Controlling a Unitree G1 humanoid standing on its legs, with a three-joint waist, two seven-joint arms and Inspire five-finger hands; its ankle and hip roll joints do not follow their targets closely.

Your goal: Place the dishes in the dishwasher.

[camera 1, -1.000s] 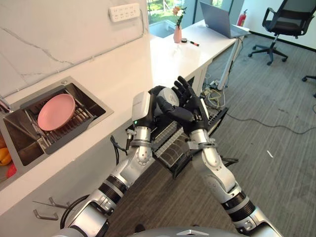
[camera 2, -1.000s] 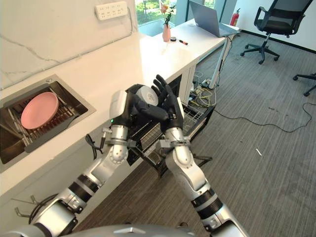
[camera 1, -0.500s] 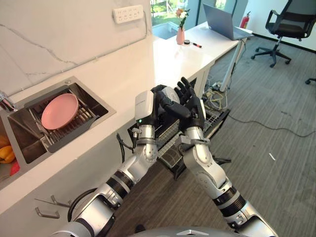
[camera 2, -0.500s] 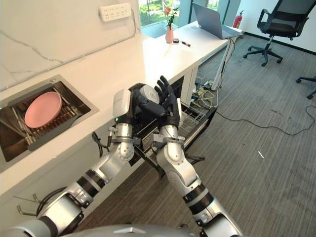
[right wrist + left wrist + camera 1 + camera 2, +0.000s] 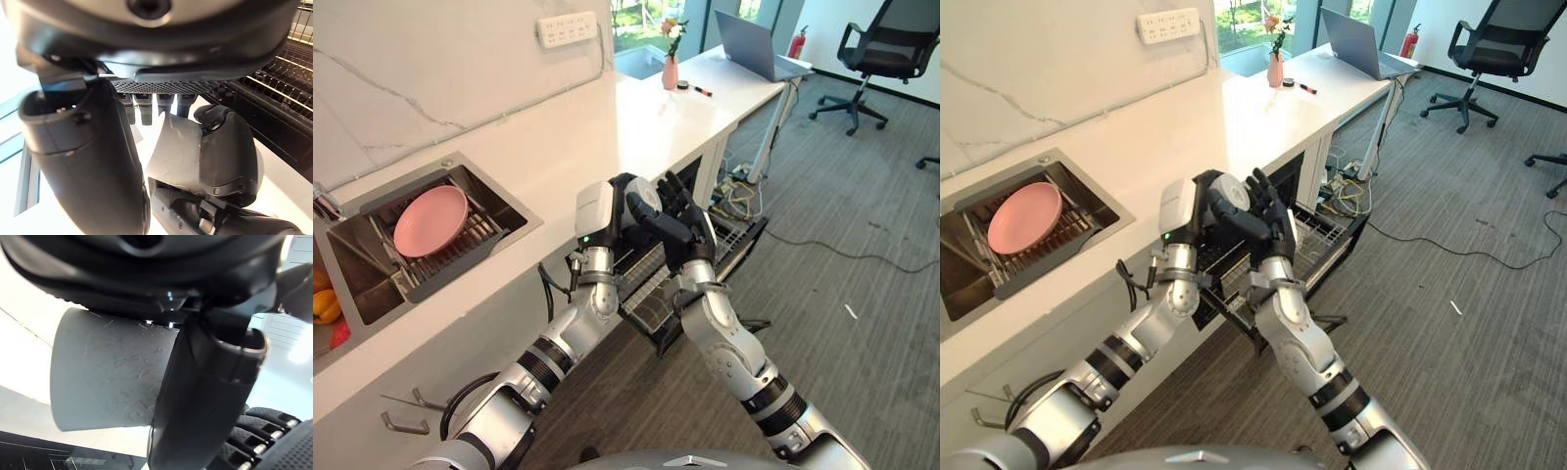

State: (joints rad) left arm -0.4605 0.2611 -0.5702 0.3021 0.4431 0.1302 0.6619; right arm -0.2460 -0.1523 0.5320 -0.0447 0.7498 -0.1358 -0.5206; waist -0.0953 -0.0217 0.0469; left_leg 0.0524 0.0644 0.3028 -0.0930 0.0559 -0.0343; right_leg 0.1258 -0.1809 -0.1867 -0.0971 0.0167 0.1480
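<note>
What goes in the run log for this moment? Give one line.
left hand: shut on grey cup | right hand: open, beside cup | position: above open dishwasher rack | pink plate: in sink

A white power strip (image 5: 567, 27) is fixed to the marble wall above the white counter (image 5: 597, 127). At the counter's far end stand a pink vase of flowers (image 5: 670, 70), a marker (image 5: 699, 89) and an open laptop (image 5: 749, 44). Beyond it sits a black office chair (image 5: 891, 49).
</note>
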